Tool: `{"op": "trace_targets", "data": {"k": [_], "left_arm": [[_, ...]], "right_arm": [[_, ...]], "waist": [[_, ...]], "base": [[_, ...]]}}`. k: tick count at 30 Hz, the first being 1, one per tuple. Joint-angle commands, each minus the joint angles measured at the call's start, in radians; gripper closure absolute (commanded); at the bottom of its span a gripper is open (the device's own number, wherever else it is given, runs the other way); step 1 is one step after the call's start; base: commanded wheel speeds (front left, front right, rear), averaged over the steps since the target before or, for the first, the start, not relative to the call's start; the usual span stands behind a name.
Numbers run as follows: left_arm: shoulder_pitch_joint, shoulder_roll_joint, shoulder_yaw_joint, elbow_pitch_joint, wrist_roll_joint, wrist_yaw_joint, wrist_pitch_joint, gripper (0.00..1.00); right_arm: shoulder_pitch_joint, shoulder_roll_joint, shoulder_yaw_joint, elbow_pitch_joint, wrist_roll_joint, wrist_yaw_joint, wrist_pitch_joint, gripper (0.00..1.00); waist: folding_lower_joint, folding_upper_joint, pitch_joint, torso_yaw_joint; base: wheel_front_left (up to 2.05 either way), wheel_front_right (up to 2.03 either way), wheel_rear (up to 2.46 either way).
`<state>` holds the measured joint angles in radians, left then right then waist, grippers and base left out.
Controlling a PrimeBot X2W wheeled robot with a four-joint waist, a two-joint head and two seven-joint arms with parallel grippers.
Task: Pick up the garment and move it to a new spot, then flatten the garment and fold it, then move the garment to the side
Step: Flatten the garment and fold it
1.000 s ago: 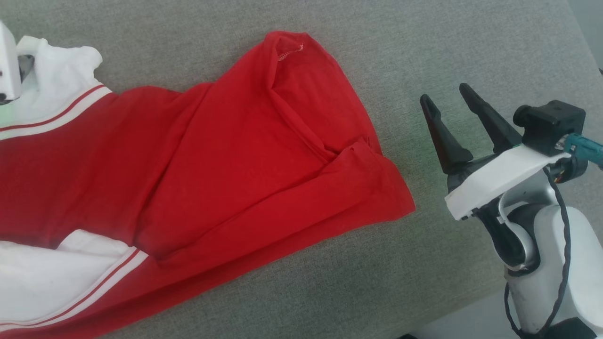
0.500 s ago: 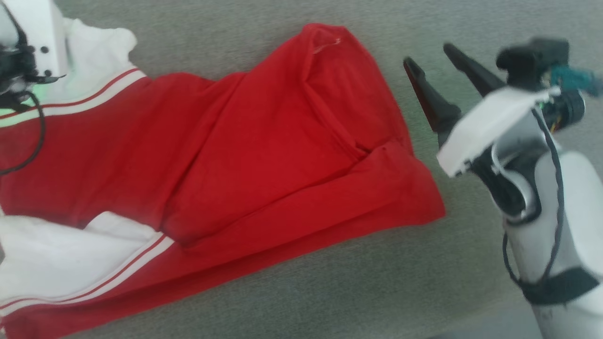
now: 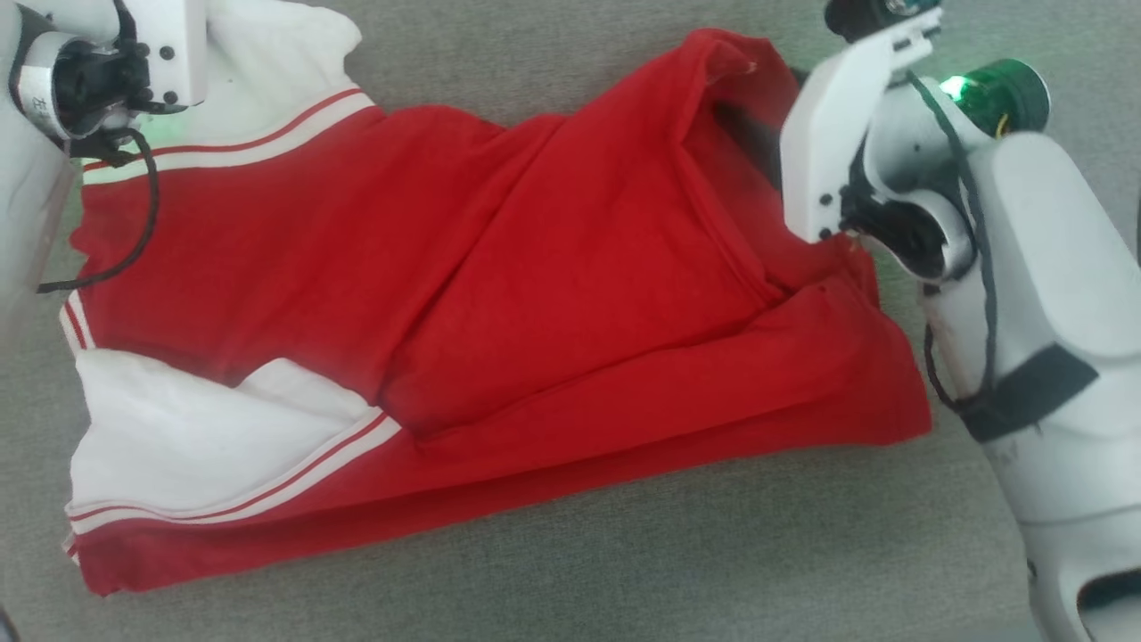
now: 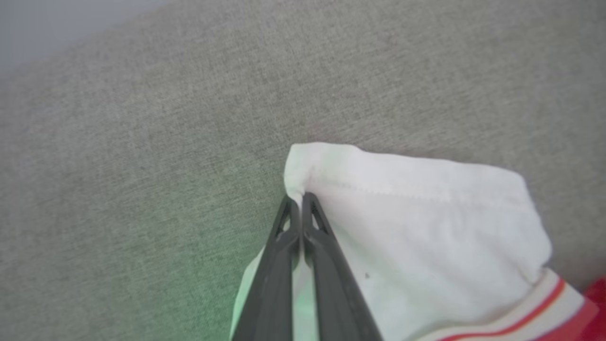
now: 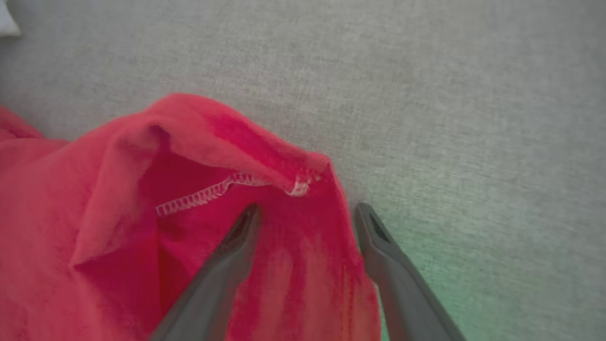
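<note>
Wide grey woven surface [image 3: 570, 580] beneath everything. Lying on it, rumpled and partly doubled over: a red sleeveless jersey [image 3: 499, 294] with white side panels and striped trim, long axis running left to right across the head view. Far edge the one in play, each end of it close to one arm. White corner [image 4: 416, 227] at the far left, nearest the left gripper [image 4: 298, 201]. Red hem corner [image 5: 284, 156], turned up to show white stitching, at the far right, nearest the right gripper [image 5: 307, 210]. Left gripper pressed together, pinching the white corner's edge at its tips. Right gripper spread wide, straddling the red corner's edge: one finger over cloth, the other over bare grey, nothing clamped. Likely needs to close there before any two-handed lift.
</note>
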<state>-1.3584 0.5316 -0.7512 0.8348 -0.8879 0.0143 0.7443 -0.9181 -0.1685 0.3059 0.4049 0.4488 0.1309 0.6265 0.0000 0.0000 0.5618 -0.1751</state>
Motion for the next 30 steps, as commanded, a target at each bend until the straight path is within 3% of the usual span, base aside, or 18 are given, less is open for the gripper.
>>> {"op": "trace_targets", "data": {"k": [1, 5, 6, 7, 8, 18, 24, 30], "left_arm": [[-0.007, -0.004, -0.003, 0.016, 0.000, -0.006, -0.009, 1.00], [-0.015, -0.022, -0.007, 0.048, 0.000, -0.021, -0.028, 1.00], [-0.019, -0.027, -0.008, 0.056, 0.002, -0.026, -0.035, 1.00], [-0.024, -0.032, -0.007, 0.061, 0.002, -0.030, -0.045, 1.00], [-0.029, -0.041, -0.008, 0.077, 0.002, -0.036, -0.058, 1.00], [-0.071, -0.061, -0.002, 0.136, -0.002, -0.074, -0.117, 1.00], [-0.077, -0.061, -0.003, 0.134, -0.019, -0.096, -0.104, 1.00], [-0.036, -0.049, -0.019, 0.073, -0.021, -0.091, -0.058, 1.00]], "right_arm": [[-0.027, 0.007, 0.004, 0.032, 0.010, 0.000, 0.026, 0.00], [-0.074, 0.025, 0.041, 0.132, 0.022, 0.000, 0.105, 0.00], [-0.086, 0.026, 0.052, 0.152, 0.023, 0.000, 0.119, 0.10], [-0.095, 0.027, 0.059, 0.168, 0.028, 0.000, 0.126, 0.95], [-0.114, 0.022, 0.078, 0.196, 0.027, 0.000, 0.141, 1.00], [-0.137, -0.036, 0.099, 0.193, 0.070, -0.001, 0.065, 1.00], [-0.101, -0.090, 0.113, 0.149, 0.100, -0.001, 0.031, 1.00], [-0.044, -0.149, 0.114, 0.081, 0.129, -0.001, 0.024, 1.00]], "waist": [[0.0000, 0.0000, 0.004, 0.011], [0.0000, 0.0000, 0.006, 0.022], [0.0000, 0.0000, 0.007, 0.025], [0.0000, 0.0000, 0.007, 0.027], [0.0000, 0.0000, 0.006, 0.031], [0.0000, 0.0000, -0.035, 0.054], [0.0000, 0.0000, -0.078, 0.081], [0.0000, 0.0000, -0.125, 0.114]], "base": [[0.00, 0.00, 0.00], [0.00, 0.00, 0.00], [0.00, 0.00, 0.00], [0.00, 0.00, 0.00], [0.00, 0.00, 0.00], [0.00, 0.00, 0.00], [0.00, 0.00, 0.00], [0.00, 0.00, 0.00]]}}
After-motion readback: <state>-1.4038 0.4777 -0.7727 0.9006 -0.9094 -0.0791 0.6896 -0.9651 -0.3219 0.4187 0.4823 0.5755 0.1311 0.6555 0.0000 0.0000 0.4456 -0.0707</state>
